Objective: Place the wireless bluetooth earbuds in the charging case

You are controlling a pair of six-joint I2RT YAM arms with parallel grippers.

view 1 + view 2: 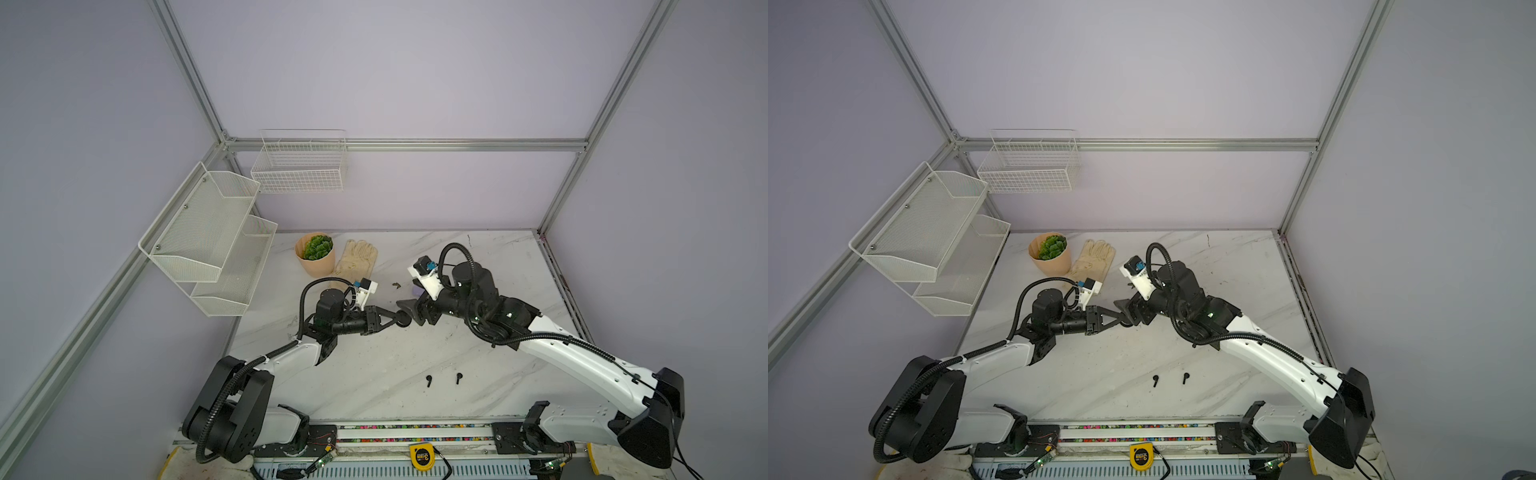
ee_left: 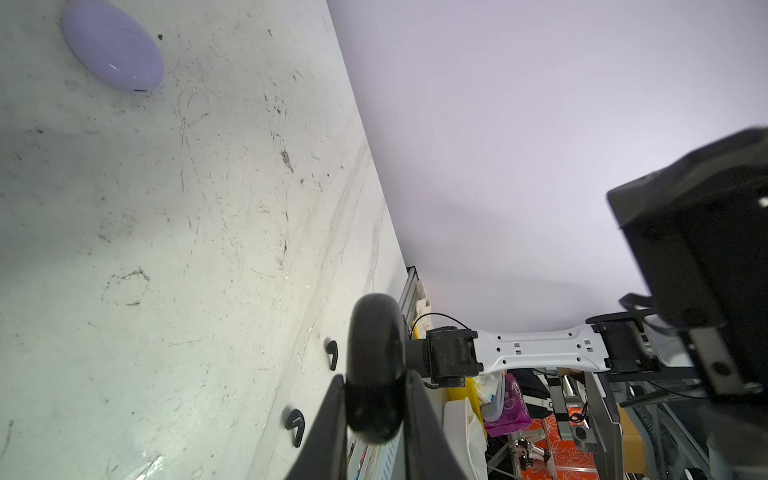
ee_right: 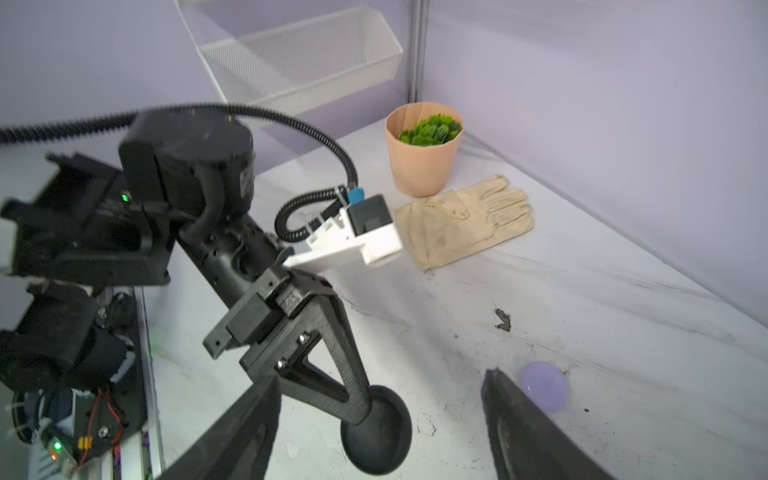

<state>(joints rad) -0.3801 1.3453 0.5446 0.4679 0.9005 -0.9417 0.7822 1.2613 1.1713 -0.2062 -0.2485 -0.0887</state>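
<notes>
Two cases are showing. The black case (image 2: pixel 376 365) is sitting pinched between the left gripper's (image 1: pixel 395 319) jaws, looking shut, insides not showing. The lilac case (image 2: pixel 112 50) is lying closed on the table (image 1: pixel 365 374), farther back, just beside the right wrist in a top view (image 1: pixel 415 292). The pot (image 1: pixel 314 266) at the back is holding a green plant (image 1: pixel 318 247), and a glove (image 1: pixel 357 259) is lying flat right beside it. The wire basket (image 1: pixel 299 166) and mesh shelf (image 1: pixel 208 232) are hanging on the walls.

Both black earbuds (image 1: pixel 429 380) (image 1: pixel 459 377) are lying loose on the table near the front edge. They are side by side, outside either case and well apart from both grippers.

The left arm is reaching in toward centre, forearm roughly level, gripper rolled on its side and pointing at the right one. The right arm is stretching across from the right with its wrist bent, facing the left gripper. The right gripper (image 1: pixel 413 314) is standing with jaws spread wide and the black case (image 3: pixel 376 432) still beyond their tips. No contact is showing in the right wrist view.
</notes>
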